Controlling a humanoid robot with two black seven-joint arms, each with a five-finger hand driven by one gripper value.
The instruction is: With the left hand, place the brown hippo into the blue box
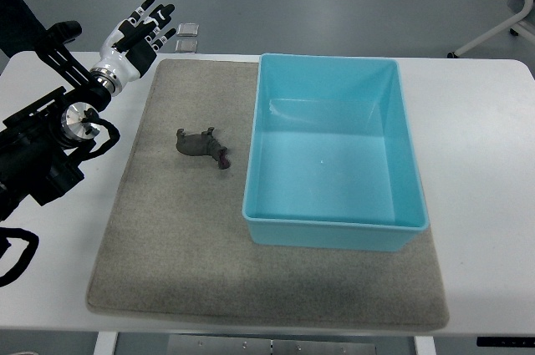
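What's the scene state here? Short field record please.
hippo: brown hippo lying on the grey mat, left of the box, untouched
box: blue box on the mat's right part, nothing inside
left hand: left hand at the far left corner, fingers extended, holding nothing, well apart from the hippo
right hand: not in view
task step: grasp not yet begun

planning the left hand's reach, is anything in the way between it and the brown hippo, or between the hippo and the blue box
Nothing visible blocks either stretch. Only bare grey mat lies between the open left hand and the brown hippo. Between hippo and blue box stands only the box's own left wall, to be lifted over.
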